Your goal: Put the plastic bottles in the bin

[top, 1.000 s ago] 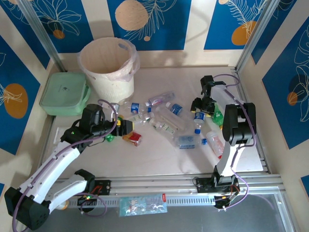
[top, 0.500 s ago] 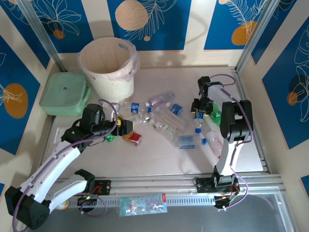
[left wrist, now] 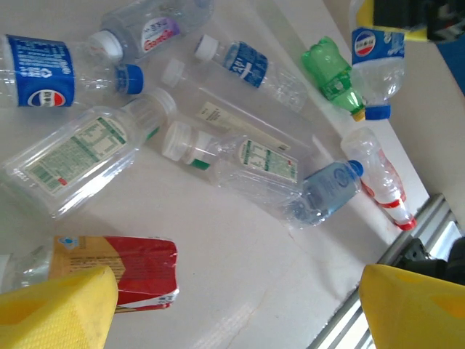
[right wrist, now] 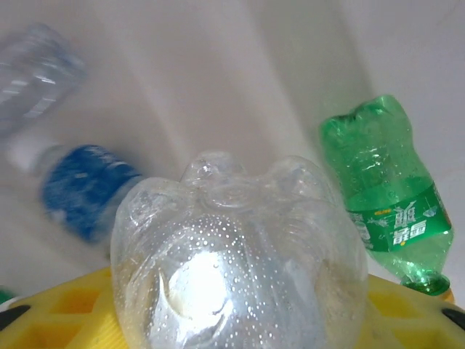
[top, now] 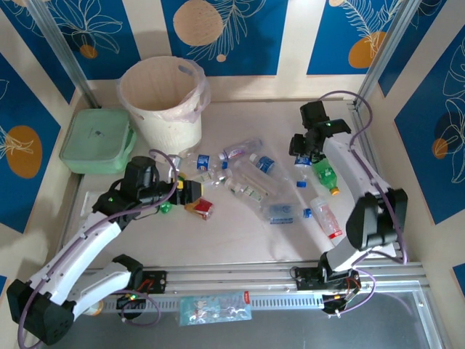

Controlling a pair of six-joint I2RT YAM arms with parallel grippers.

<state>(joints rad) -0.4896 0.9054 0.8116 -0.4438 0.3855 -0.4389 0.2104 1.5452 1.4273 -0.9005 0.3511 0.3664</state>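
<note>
Pale table, boxed in by cream walls with blue leaf panels. The bin stands at the far left with a green box beside it. Bottles lie scattered mid-table, some close to the bin. The right gripper pinches a clear bottle between its yellow fingers, cap pointing down, near a green bottle lying on the table. The left gripper hangs with fingers spread wide, holding nothing, over a red-labelled bottle.
</note>
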